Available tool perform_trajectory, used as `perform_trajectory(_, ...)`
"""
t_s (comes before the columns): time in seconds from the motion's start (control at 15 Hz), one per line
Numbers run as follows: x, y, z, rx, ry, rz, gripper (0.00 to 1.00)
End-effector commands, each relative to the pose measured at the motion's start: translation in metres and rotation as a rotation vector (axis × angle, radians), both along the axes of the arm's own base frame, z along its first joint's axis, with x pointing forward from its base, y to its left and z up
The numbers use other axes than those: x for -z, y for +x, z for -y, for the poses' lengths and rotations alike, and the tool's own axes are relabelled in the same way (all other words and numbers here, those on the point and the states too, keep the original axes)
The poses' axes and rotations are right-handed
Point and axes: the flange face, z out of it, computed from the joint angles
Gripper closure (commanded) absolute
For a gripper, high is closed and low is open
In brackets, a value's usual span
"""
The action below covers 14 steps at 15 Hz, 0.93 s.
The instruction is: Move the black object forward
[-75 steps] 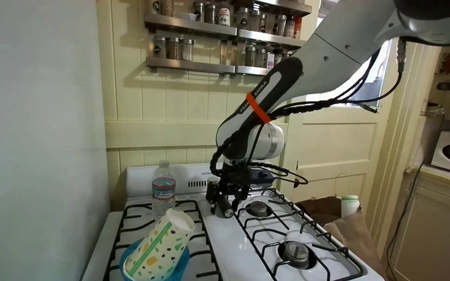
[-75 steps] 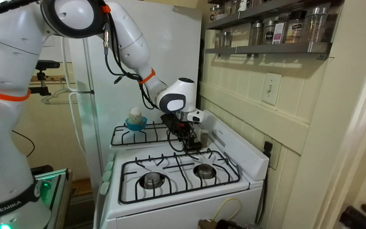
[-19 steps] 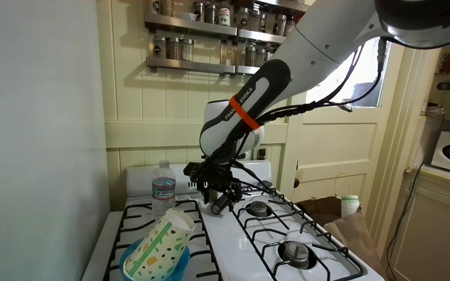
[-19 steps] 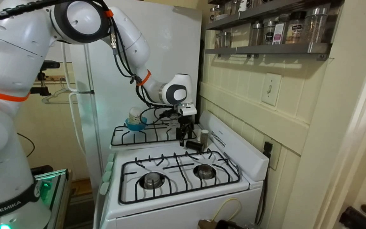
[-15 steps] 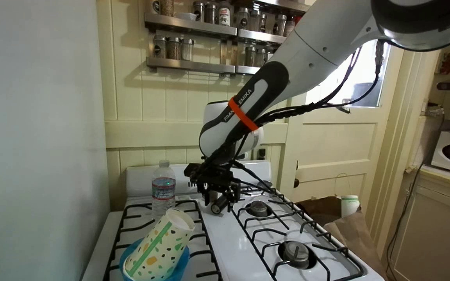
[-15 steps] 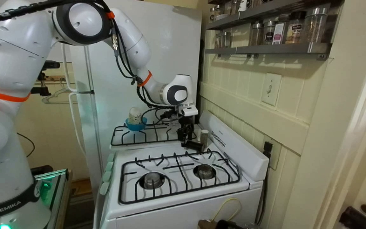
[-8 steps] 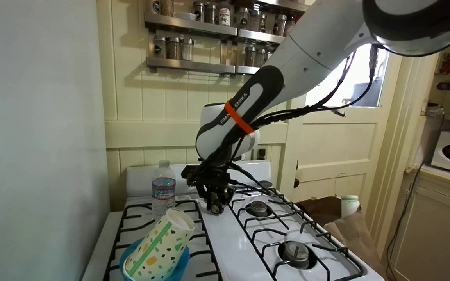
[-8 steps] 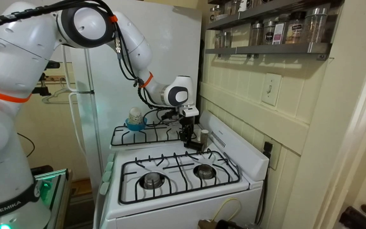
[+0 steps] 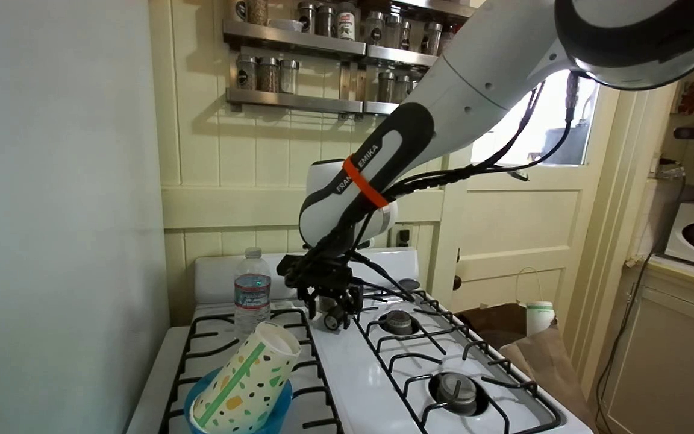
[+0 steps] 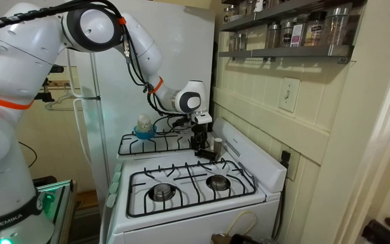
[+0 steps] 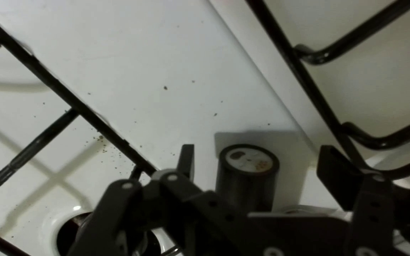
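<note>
The black object [image 11: 247, 186] is a short black cylinder with a pale round end face. It lies on its side on the white strip between the burner grates, and also shows in both exterior views [image 9: 331, 321] [image 10: 207, 155]. My gripper [image 11: 258, 166] is open in the wrist view, with one finger on each side of the cylinder. Gaps show between the cylinder and both fingers. The cylinder's far part is hidden behind the gripper body. In an exterior view the gripper [image 9: 329, 314] is down low over the cylinder at the back of the stove.
A jar with a white lid [image 10: 217, 145] stands close behind the cylinder. A clear bottle [image 9: 252, 295], and a patterned cup [image 9: 244, 380] in a blue bowl [image 9: 281, 410], are on the grate at one side. Black grates [image 10: 191, 183] flank the strip; the stove's back panel [image 10: 249, 156] rises behind.
Over five seconds, my gripper turned and the cylinder shifted and changed angle slightly. Half a second ago the fingers were closed around the cylinder; now they are apart, and the cylinder has hardly moved since.
</note>
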Motion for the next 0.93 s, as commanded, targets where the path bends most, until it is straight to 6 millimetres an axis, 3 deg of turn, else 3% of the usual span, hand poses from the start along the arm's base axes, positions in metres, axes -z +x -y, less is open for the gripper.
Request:
perform_trajectory(0.0,-0.002,0.001,-0.002,0.013,-0.028,-0.008,0.00)
perform_trajectory(0.4,0.006,0.006,0.006,0.065,-0.059,-0.003,0.00)
perform_trajectory(0.47,0.008,0.007,0.006,0.074,-0.059,-0.003,0.06)
perform_trajectory(0.53,0.009,0.008,0.005,0.078,-0.061,-0.003,0.25)
perform_trajectory(0.87,0.012,0.010,0.000,0.096,-0.068,-0.001,0.65)
